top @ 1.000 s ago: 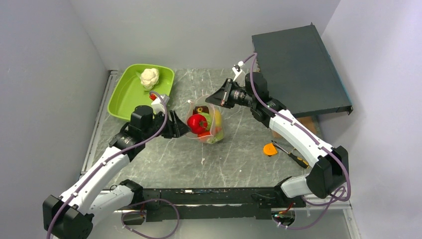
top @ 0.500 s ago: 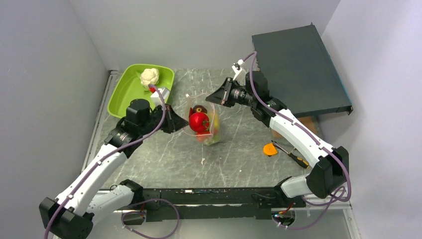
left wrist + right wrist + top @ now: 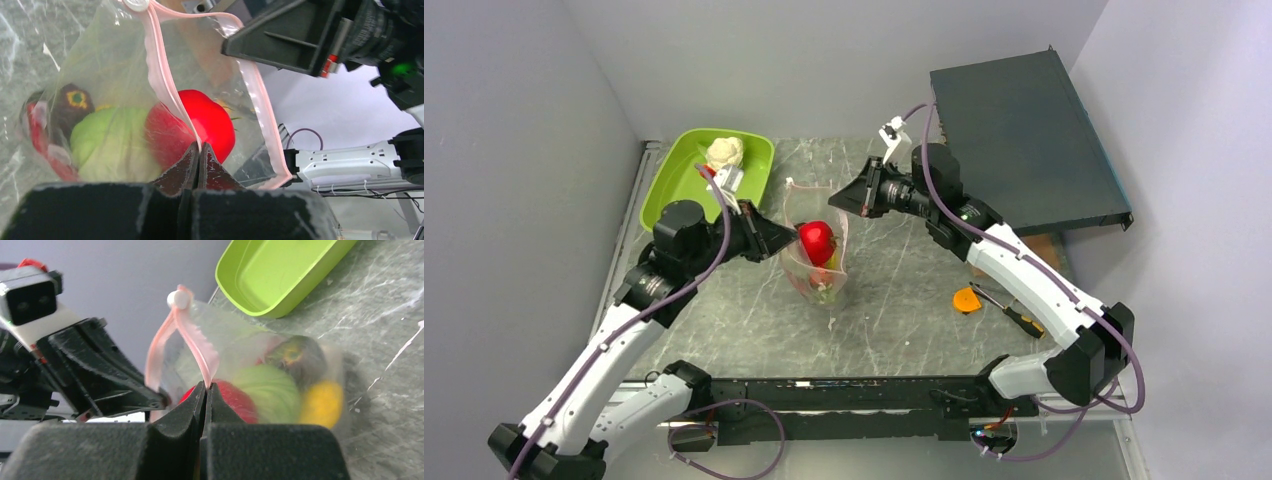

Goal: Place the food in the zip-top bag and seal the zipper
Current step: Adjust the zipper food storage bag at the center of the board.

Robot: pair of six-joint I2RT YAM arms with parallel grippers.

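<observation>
At the mouth of the bag, the left claw (image 3: 199, 150) was clamped shut on one side of the pink zipper (image 3: 160, 80), its two tips pressed together over the strip. Opposite it, the right claw (image 3: 207, 386) was pinched tight on the other side of the same strip, so the mouth was held open between them, with a small white slider (image 3: 178, 299) at one end. The clear bag (image 3: 822, 283) hung down from the two grips over the counter (image 3: 904, 300); whether its bottom rested there could not be told. Inside it sat the food: a red piece (image 3: 212, 120) uppermost near the mouth, a pale green one (image 3: 110, 145) beside it, a dark purple one (image 3: 72, 102) and a yellow one (image 3: 320, 402) lower down. Farther off on the left lay a lime-green tray (image 3: 674, 190) holding a white cauliflower (image 3: 724, 153). Well to the right, an orange disc (image 3: 965, 299) and a screwdriver (image 3: 1014, 315) lay near a dark box (image 3: 1024, 130).
</observation>
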